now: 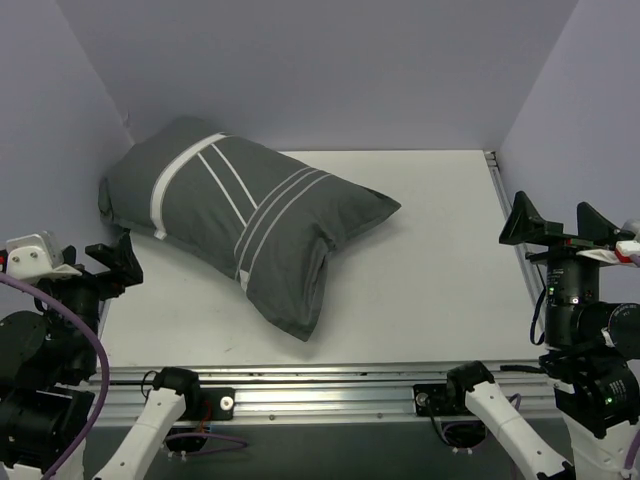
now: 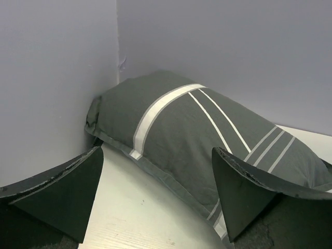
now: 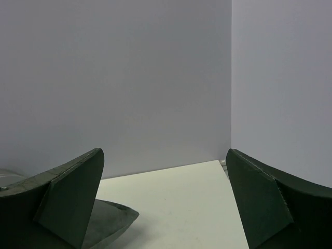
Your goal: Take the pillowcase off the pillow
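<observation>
The dark grey pillowcase [image 1: 240, 215] with white stripes covers the whole pillow, which is hidden inside it. It lies diagonally across the back left of the white table [image 1: 430, 270], one end in the far left corner, a flap hanging toward the front. It also shows in the left wrist view [image 2: 197, 129], and its corner in the right wrist view [image 3: 111, 220]. My left gripper [image 1: 100, 262] is open and empty at the near left, short of the pillowcase [image 2: 158, 194]. My right gripper [image 1: 562, 222] is open and empty at the far right edge [image 3: 166, 207].
Pale lilac walls [image 1: 320, 70] close the table on the left, back and right. A metal rail [image 1: 330, 385] runs along the near edge between the arm bases. Bare white tabletop lies right of the pillowcase.
</observation>
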`<state>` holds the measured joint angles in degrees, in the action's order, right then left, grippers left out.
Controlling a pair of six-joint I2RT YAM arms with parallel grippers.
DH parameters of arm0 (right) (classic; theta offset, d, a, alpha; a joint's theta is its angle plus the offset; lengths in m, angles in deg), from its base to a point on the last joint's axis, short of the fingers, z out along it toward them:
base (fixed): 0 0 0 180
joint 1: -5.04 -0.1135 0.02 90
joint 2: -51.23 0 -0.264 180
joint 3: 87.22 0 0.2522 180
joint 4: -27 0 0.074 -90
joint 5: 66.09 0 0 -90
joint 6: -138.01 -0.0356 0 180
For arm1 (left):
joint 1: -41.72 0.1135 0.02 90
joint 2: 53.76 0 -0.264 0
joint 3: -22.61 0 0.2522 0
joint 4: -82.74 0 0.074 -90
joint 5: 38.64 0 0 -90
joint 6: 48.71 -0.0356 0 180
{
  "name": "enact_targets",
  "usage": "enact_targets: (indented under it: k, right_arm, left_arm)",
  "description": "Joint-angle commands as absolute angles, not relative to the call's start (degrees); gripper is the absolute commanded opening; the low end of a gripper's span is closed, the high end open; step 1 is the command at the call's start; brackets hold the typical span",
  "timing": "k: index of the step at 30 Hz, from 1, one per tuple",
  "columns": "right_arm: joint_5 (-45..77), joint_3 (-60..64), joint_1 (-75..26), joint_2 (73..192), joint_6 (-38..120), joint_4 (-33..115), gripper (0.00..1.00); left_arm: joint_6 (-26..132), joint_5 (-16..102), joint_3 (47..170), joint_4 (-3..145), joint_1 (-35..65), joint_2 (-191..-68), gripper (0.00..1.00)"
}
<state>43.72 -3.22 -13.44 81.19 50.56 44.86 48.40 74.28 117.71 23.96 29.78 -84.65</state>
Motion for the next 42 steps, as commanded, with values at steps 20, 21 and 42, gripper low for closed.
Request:
enact_targets:
  k: [20,21,42]
  right_arm:
    - [3.4,1.3,-14.4,119.5,26.0,38.7,1.0]
    - [1.0,3.0,-14.8,122.0,26.2,38.2,1.0]
    - [3.8,4.8,-33.2,155.5,38.3,31.2,0.43]
  left_arm:
    - [63.7,61.4,105.8,25.9,29.6,-101.2,0.94]
    - [64.2,61.1,105.4,27.3,29.7,-102.3,0.94]
    - [81.5,56.7,97.4,52.2,32.8,-136.0,0.94]
